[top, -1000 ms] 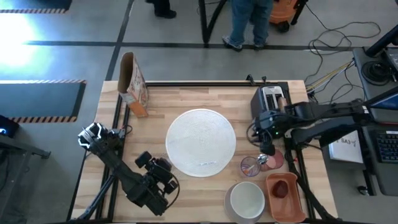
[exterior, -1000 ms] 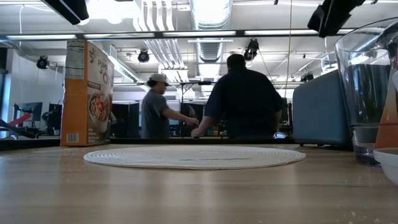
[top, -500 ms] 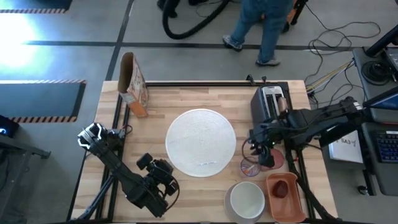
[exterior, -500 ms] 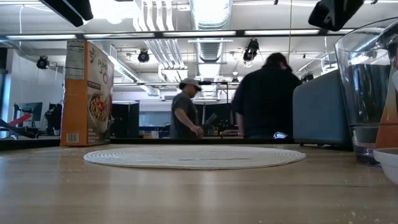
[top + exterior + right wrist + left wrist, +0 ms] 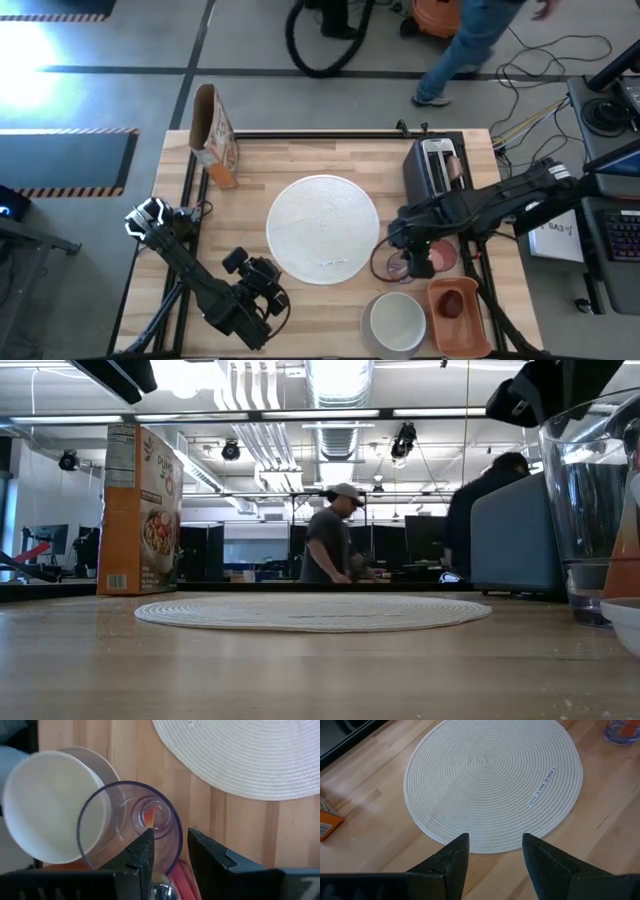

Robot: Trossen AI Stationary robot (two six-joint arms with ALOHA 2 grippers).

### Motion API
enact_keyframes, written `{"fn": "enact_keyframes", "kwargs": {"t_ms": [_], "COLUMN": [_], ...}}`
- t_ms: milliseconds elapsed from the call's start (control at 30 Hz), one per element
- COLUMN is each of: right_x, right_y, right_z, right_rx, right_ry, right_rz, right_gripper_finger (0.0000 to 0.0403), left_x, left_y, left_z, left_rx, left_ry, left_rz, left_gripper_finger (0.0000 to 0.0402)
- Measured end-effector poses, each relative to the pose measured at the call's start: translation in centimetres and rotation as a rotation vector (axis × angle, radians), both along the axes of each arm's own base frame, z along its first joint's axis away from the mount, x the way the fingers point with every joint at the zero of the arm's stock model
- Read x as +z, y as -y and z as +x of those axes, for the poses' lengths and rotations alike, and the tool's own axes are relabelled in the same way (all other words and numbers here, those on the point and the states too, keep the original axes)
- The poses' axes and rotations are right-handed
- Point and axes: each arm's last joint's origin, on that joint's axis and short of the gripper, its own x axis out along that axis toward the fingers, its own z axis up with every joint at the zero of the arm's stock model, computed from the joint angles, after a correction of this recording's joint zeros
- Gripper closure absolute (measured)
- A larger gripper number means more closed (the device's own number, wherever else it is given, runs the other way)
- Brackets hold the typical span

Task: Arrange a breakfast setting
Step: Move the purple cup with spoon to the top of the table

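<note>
Right hand [image 5: 168, 854] sits over the clear purplish glass [image 5: 127, 822] at my right side of the counter [image 5: 300, 155]; its two fingers straddle the far rim, one inside, one outside, part-spread. I can't tell whether they bite the wall yet.

Largest to smallest:
- Counter, bare wood.
- Round woven table mat [image 5: 322, 228], centre of counter, nothing on it. I see no large plate anywhere.
- Cereal box [image 5: 213, 135], upright at far left corner.
- Toaster [image 5: 434, 163], far right, just beyond the right arm.
- White bowl [image 5: 397, 320], near edge, just beside the glass.
- Orange tray [image 5: 458, 315] with a small red fruit [image 5: 452, 303], right of the bowl.
- Glass, with something pink [image 5: 441, 258] just beside it.

Left hand [image 5: 491, 856] waits at the near left, fingers apart, holding nothing, aimed at the mat.

Risks, my judgement: a thin rim pinch could let the glass swing or slip on lifting, and it stands close enough to the bowl to knock it.

Writing: mat tag reads "TABLE MAT", then characters I can't resolve. Cereal box brand starts "PU", rest unreadable.
</note>
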Motion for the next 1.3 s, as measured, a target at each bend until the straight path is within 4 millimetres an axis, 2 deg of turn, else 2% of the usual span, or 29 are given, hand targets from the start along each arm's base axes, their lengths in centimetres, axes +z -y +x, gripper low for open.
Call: {"fn": "enact_keyframes", "kwargs": {"t_ms": [733, 867, 1100, 1300], "right_x": [-3.4, -4.0, -4.2, -3.9], "right_y": [-0.8, -0.9, -1.0, -1.0], "right_z": [2.2, 2.6, 2.4, 2.6], "right_rx": [0.020, 0.019, 0.034, 0.050], "right_ry": [-0.159, -0.184, -0.220, -0.207], "right_rz": [-0.016, -0.022, 0.005, 0.009], "right_gripper_finger": [0.0300, 0.0320, 0.0387, 0.0393], "left_x": [-0.1, -0.1, -0.1, -0.2], "left_y": [0.1, 0.1, 0.1, 0.1], "left_z": [-0.1, -0.1, -0.1, -0.1], "left_rx": [-0.003, -0.003, -0.003, -0.004], "left_ry": [-0.002, -0.001, -0.001, -0.003], "left_rz": [0.001, 0.001, 0.002, 0.006], "left_gripper_finger": [0.0233, 0.0233, 0.0233, 0.0233]}}
